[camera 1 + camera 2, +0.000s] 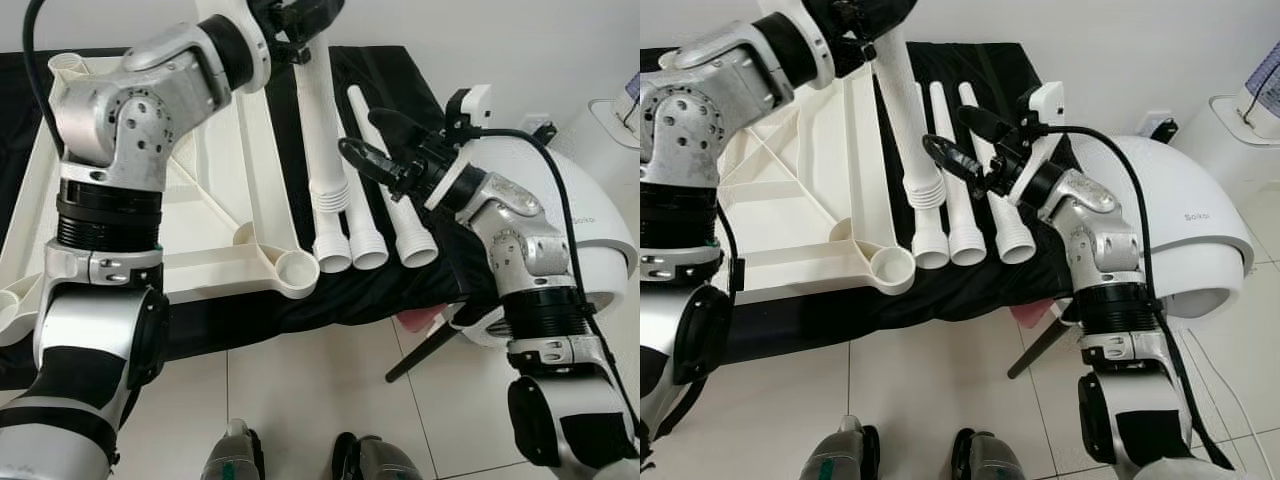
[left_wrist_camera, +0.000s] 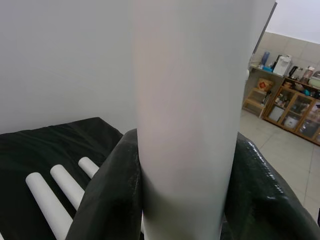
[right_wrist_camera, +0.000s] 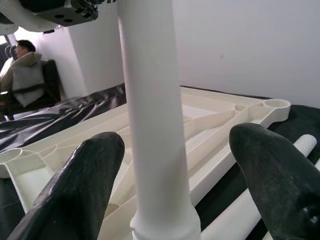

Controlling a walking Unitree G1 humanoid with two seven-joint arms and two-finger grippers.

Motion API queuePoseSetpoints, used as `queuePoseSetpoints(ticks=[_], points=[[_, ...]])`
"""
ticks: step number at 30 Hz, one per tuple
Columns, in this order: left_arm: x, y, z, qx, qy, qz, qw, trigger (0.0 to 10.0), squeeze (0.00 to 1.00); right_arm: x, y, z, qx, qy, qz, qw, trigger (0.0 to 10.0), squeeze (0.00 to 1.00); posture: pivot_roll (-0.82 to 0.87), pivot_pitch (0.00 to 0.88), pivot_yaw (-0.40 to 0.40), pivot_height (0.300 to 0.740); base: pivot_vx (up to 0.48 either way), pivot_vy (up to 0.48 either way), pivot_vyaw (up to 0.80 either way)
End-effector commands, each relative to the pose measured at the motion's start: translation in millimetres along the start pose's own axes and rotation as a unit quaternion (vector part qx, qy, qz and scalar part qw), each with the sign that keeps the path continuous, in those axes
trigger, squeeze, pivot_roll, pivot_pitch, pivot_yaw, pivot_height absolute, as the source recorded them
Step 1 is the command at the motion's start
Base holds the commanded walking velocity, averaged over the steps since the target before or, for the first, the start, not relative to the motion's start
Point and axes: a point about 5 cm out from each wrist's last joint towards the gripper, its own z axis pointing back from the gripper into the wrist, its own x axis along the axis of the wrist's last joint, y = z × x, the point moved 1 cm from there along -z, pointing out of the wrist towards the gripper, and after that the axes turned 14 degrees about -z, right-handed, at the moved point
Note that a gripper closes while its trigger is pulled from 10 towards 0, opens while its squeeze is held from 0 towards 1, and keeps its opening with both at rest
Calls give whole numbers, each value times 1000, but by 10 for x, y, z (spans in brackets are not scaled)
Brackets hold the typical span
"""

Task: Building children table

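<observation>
Raised table leg [image 1: 328,150] and right gripper [image 1: 372,150] obstruct the three lying legs [image 1: 368,235]; tabletop corner socket [image 1: 297,268] stays accessible.

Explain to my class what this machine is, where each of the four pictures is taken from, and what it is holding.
It is a humanoid robot with two silver arms ending in black two-fingered grippers. Two pictures come from cameras in its head, looking down; two from cameras on its wrists.

On a black cloth lie an upturned white tabletop and three white legs.

The left gripper is shut on a fourth leg, holding it above the others. The right gripper is open beside that leg, its fingertips just short of it, not touching.
</observation>
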Motion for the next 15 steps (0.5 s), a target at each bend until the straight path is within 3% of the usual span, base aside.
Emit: queuePoseSetpoints(ticks=[1, 7, 15], points=[[174, -207, -29, -100, -45, -33, 993, 10000, 0, 55, 27, -20, 15, 13, 8, 1000, 10000, 0, 50, 131, -42, 740, 0, 0, 0], [221, -336, -69, -124, -55, -57, 989, 10000, 0, 72, 55, -91, 31, 46, 11, 998, 10000, 0, 48, 135, -47, 740, 0, 0, 0], [278, -394, -94, -135, -69, -65, 986, 10000, 0, -19, 20, -156, 27, 76, 7, 997, 10000, 0, 54, 136, -58, 740, 0, 0, 0]])
